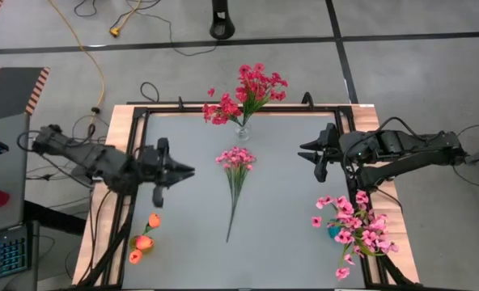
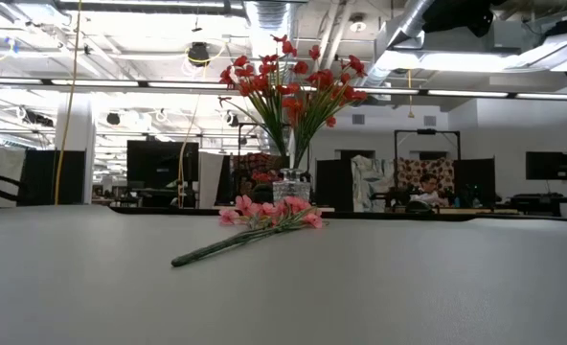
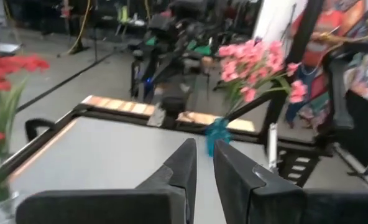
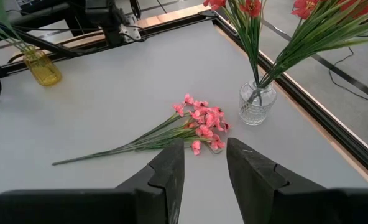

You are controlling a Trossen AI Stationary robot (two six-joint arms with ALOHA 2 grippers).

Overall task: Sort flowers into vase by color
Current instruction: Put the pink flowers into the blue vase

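A loose pink flower spray (image 1: 236, 158) (image 4: 202, 124) lies flat mid-table, its blooms toward the far edge and its stem (image 1: 230, 218) toward the near edge. A clear glass vase (image 1: 242, 131) (image 4: 257, 102) at the far edge holds red flowers (image 1: 252, 87) (image 2: 288, 81). A teal vase (image 3: 216, 134) at the near right holds pink flowers (image 1: 357, 226). A yellow vase (image 4: 42, 68) at the near left holds orange buds (image 1: 145, 241). My left gripper (image 1: 189, 170) (image 3: 204, 149) hovers left of the spray with a narrow gap and nothing in it. My right gripper (image 1: 311, 151) (image 4: 206, 146) hovers open to the spray's right.
A black frame (image 1: 134, 113) runs around the grey table top. Cables lie on the floor beyond the far edge. A keyboard (image 1: 1, 250) sits off the table at the left. In the low view a person (image 2: 427, 187) sits in the room behind.
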